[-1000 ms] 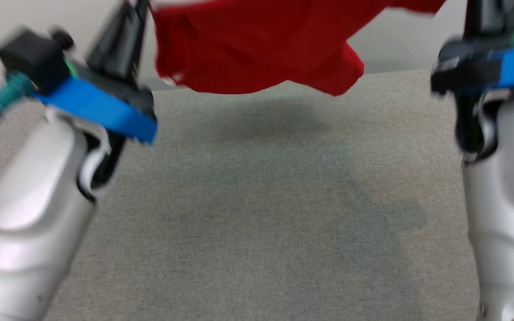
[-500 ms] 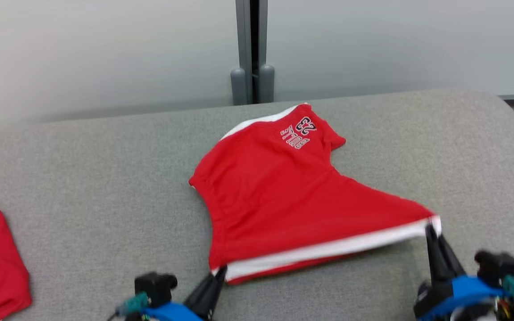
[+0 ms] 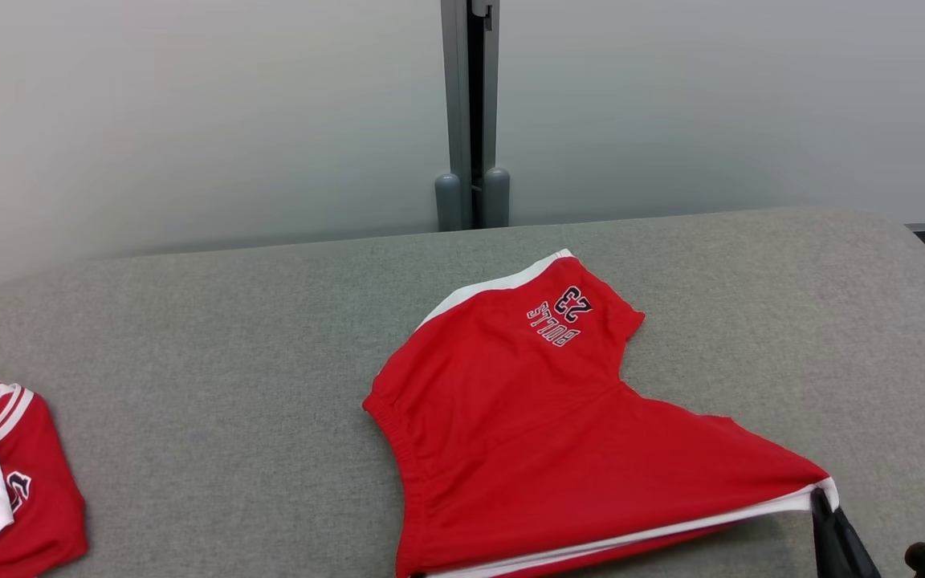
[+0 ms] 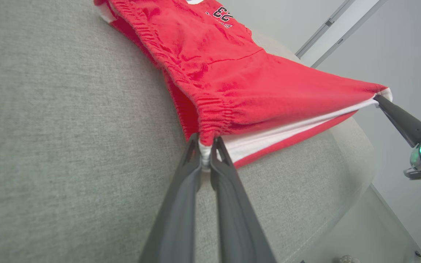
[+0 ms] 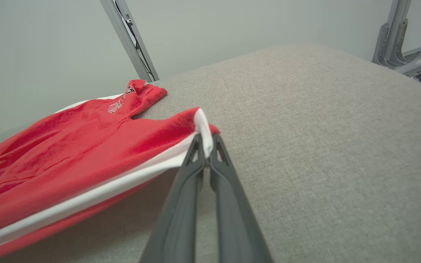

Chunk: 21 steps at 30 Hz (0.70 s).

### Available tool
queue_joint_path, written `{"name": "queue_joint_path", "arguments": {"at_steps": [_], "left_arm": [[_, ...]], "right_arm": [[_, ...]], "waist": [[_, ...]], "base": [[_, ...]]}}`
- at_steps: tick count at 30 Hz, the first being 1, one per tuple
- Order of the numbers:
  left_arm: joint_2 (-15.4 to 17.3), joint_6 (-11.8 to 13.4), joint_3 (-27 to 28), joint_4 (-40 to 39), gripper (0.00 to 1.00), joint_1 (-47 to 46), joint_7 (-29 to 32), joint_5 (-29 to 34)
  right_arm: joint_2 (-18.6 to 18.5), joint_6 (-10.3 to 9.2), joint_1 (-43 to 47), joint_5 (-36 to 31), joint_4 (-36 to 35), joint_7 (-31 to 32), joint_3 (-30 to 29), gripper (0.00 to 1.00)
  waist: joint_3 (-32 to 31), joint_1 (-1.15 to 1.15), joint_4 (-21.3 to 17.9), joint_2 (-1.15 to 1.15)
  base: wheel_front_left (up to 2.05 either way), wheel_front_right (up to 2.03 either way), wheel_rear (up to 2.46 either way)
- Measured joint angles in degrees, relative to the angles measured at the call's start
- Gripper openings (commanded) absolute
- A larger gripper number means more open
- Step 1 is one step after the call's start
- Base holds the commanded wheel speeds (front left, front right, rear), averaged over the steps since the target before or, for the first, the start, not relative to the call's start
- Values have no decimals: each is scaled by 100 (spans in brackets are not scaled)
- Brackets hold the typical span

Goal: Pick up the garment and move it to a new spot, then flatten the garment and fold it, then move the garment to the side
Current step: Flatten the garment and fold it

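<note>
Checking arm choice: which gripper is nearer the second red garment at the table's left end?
Left. The left gripper clamps the shorts' corner nearest the second garment; the right gripper holds the far corner.

Head view looks down from above — wrist views skim close, sharing the garment (image 3: 559, 433).

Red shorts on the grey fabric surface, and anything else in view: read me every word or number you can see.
"23": upside down, on the far leg of the red fabric shorts with white trim.
"BULLS": right beside that number, also upside down.
Red and white garment at the left edge: dark emblem, too partial to read.
</note>
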Motion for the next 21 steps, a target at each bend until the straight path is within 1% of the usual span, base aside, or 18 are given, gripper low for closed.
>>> {"name": "queue_joint_path", "arguments": {"at_steps": [5,8,12,16,21], "left_arm": [[-66,-7,390,-343,0,30,1,166],[-119,-7,599,-538,0,-234,0,301],[-165,-7,704,-673,0,-828,-5,409],[-226,-7,709,-639,0,-1539,-5,409],[-352,-7,824,-379,0,-2338,-7,352]], "right_arm": [[-8,0,-55,125,-269,0,-25,0],[-20,-1,-468,131,-259,-1,58,0],[-91,-5,-1349,16,-54,-2,245,0],[-178,-5,-2407,-181,452,8,305,0],[-231,-5,-3651,-455,1116,63,296,0]], "waist": [[49,0,103,0],[151,1,175,0],[444,2,242,0],[841,3,339,0],[1395,3,504,0]], "base": [[0,0,0],[0,0,0],[0,0,0],[0,0,0],[0,0,0]]}}
